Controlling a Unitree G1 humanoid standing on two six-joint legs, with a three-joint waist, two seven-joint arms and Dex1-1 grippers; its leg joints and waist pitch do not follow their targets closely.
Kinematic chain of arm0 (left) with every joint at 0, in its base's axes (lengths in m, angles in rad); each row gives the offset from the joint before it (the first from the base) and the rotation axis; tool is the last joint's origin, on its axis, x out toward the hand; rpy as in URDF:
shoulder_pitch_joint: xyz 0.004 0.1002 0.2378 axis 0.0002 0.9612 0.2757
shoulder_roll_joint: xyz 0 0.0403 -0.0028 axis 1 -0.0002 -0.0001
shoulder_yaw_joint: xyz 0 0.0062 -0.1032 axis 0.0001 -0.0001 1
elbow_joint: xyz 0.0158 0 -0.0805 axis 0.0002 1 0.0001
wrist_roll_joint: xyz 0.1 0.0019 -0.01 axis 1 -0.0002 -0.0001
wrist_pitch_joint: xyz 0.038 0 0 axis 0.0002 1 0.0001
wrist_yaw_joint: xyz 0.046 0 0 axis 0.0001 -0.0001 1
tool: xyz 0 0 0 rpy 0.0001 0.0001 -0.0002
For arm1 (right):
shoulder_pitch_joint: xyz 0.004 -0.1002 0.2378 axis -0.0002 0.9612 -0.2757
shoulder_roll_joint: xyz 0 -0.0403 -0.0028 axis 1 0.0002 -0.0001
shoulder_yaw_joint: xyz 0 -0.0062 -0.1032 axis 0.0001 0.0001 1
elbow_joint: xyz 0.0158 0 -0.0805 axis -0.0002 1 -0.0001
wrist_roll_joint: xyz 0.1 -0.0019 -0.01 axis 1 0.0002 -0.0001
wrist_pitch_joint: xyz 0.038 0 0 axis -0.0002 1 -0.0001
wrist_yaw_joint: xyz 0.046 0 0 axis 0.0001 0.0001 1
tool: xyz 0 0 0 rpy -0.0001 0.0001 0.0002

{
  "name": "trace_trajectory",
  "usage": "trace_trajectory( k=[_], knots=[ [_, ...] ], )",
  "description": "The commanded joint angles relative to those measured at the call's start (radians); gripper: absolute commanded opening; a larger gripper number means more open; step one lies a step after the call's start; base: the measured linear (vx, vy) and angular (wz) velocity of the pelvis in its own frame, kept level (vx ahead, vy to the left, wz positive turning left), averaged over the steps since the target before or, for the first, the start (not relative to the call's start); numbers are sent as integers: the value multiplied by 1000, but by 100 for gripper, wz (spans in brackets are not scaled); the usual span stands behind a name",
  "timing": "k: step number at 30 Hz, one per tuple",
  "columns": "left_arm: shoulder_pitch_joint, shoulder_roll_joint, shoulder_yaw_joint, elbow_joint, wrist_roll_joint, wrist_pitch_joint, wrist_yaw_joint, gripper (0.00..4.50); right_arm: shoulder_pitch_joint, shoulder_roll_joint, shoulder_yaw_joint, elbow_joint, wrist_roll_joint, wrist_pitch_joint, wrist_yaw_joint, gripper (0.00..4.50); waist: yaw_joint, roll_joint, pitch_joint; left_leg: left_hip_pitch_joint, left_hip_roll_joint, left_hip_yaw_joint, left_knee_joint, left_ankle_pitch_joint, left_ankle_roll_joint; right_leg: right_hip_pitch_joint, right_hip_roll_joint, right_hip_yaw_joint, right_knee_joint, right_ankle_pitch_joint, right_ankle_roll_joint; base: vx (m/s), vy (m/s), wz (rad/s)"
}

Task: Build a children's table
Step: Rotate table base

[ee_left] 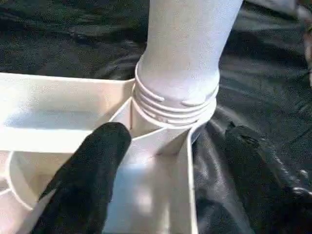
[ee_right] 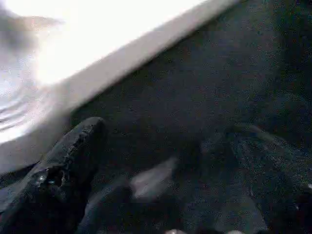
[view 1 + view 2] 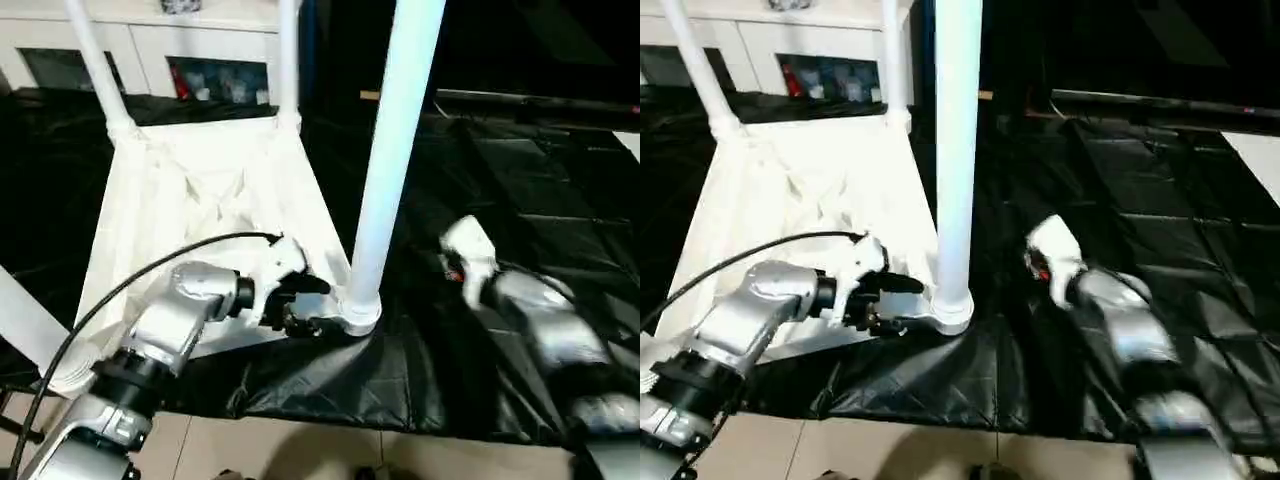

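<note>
Legs number four on the upturned white tabletop point(image 3: 190, 190), which lies ribbed side up on a black sheet point(image 3: 520, 200) over the floor. Two far legs point(image 3: 95, 60) point(image 3: 288, 55) rise from the back corners in front of a white cabinet point(image 3: 200, 45). One near leg point(image 3: 395, 150) stands upright in the front right corner socket point(image 3: 358, 312), and a fourth point(image 3: 20, 325) slants at the picture's left edge. The left gripper point(image 3: 300, 305) sits at that socket; its fingers point(image 1: 92, 170) stand wide, one inside the tabletop's rim, one outside over the sheet, holding nothing. The right gripper point(image 2: 161, 180) hovers over bare black sheet to the right of the tabletop's edge, fingers wide and empty. Open sheet stretches right and back.
</note>
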Motion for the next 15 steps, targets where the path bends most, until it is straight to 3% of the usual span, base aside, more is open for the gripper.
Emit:
trace_trajectory(
  k=[1, 3, 4, 6, 7, 8, 11, 12, 13, 14, 15],
  knots=[
    [12, 22, -10, 18, 35, 22, 23, 326, 12, -28, 14, -84, 31, 32, 64, 450, 6, 5, -69, 7, 10, -10, -69, -360, 46, 59, -26, 29, -91, -404, -166, 0, 0, 0],
    [16, 41, -12, -3, 35, 37, 20, 319, 44, -63, 30, -165, 51, 66, 123, 450, 0, 6, -68, 4, 6, -14, -68, -376, 43, 60, -25, 25, -97, -473, -138, 0, 0, 0],
    [22, 59, -19, -28, 39, 54, 22, 308, 63, -82, 37, -214, 59, 89, 151, 450, -1, 12, -65, 4, 5, -16, -69, -387, 41, 57, -26, 23, -102, -511, -122, 0, 0, 0],
    [30, 74, -16, -55, 39, 71, 23, 286, 78, -102, 44, -251, 64, 102, 171, 450, -7, 6, -65, 0, 1, -18, -66, -390, 38, 55, -25, 19, -108, -557, -103, 0, 0, 0],
    [40, 84, -9, -84, 35, 89, 23, 273, 91, -117, 47, -283, 64, 114, 178, 450, -7, 12, -65, 1, 0, -20, -66, -392, 35, 55, -26, 17, -110, -572, -96, 0, 0, 0],
    [47, 89, -2, -106, 29, 101, 23, 273, 97, -124, 46, -300, 64, 124, 179, 450, -7, 11, -66, 2, 3, -22, -66, -388, 32, 54, -29, 19, -112, -573, -92, 0, 0, 0],
    [66, 104, 10, -168, 15, 121, 9, 243, 107, -135, 38, -334, 64, 152, 171, 450, -12, 14, -68, 4, 0, -25, -64, -380, 34, 51, -24, 18, -112, -561, -100, 0, 0, 0],
    [75, 114, 12, -197, 10, 126, 2, 239, 111, -140, 35, -350, 65, 166, 169, 450, -15, 14, -68, -2, 1, -26, -67, -372, 39, 55, -22, 18, -109, -532, -110, 0, 0, 0],
    [77, 116, 13, -204, 9, 128, 1, 233, 113, -141, 35, -353, 66, 170, 168, 450, -15, 15, -68, -1, 1, -26, -67, -375, 39, 53, -22, 17, -108, -530, -113, 0, 0, 0],
    [84, 123, 15, -231, 2, 139, -2, 233, 116, -145, 34, -364, 68, 182, 168, 450, -12, 20, -69, 8, 3, -24, -65, -380, 40, 47, -21, 19, -111, -515, -125, 0, 0, 0],
    [84, 123, 17, -239, -1, 148, 0, 233, 116, -146, 34, -365, 68, 184, 168, 450, -11, 20, -69, 6, 4, -24, -67, -378, 41, 49, -20, 21, -107, -484, -140, 0, 0, 0]
  ],
)
